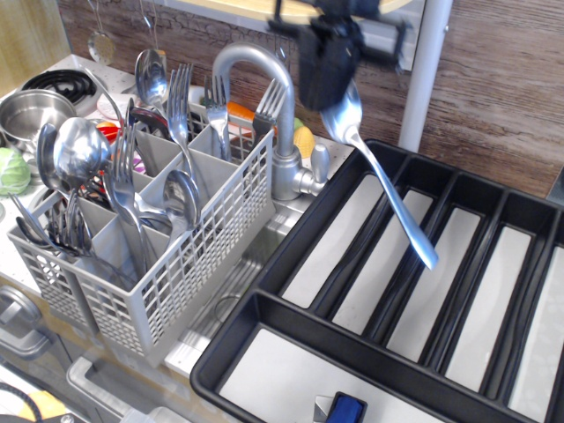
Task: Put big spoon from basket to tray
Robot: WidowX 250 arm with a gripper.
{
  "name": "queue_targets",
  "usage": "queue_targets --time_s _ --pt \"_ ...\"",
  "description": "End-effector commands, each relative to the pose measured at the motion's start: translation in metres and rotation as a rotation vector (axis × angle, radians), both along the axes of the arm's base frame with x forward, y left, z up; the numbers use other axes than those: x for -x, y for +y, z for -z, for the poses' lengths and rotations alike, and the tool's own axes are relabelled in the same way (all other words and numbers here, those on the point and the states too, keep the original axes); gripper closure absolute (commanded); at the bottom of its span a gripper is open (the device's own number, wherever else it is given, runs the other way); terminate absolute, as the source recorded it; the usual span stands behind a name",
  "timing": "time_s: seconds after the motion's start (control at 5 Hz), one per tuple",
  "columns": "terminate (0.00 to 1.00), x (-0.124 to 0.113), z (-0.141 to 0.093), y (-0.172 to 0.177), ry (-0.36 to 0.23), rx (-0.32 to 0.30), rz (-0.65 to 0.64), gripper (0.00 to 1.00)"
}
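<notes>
My black gripper (333,92) hangs at the top centre, shut on the bowl end of the big spoon (388,185). The spoon's slim handle slants down to the right, its tip in the air above the long compartments of the black tray (291,231). The grey gridded basket (189,256) stands at the left, with several forks, spoons and a round-bowled ladle (81,148) upright in it. The gripper is to the right of the basket, over the tray's far left corner.
A grey tap (282,154) rises between basket and tray. A steel pot (26,110) and a stove ring (57,84) sit at the far left. A grey post (423,75) stands behind the tray. A small blue object (345,409) lies in the tray's crosswise compartment.
</notes>
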State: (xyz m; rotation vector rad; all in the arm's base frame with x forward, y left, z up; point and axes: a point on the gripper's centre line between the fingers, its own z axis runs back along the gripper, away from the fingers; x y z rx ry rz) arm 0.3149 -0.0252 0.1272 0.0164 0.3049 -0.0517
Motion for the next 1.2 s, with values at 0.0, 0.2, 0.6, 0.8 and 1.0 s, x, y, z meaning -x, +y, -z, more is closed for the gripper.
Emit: queue_targets --time_s 0.0,0.2,0.6,0.8,1.0 --pt "0.00 -0.004 0.004 -0.019 0.010 -0.078 -0.044 1.00" --pt "0.00 0.001 0.022 -0.027 -0.011 -0.111 -0.042 1.00" --pt "0.00 -0.003 0.046 -0.032 0.000 -0.221 0.012 1.00" --pt "0.00 -0.002 0.061 -0.038 -0.048 -0.206 0.017 1.00" --pt "1.00 -0.009 0.059 -0.040 -0.059 -0.197 0.050 1.00"
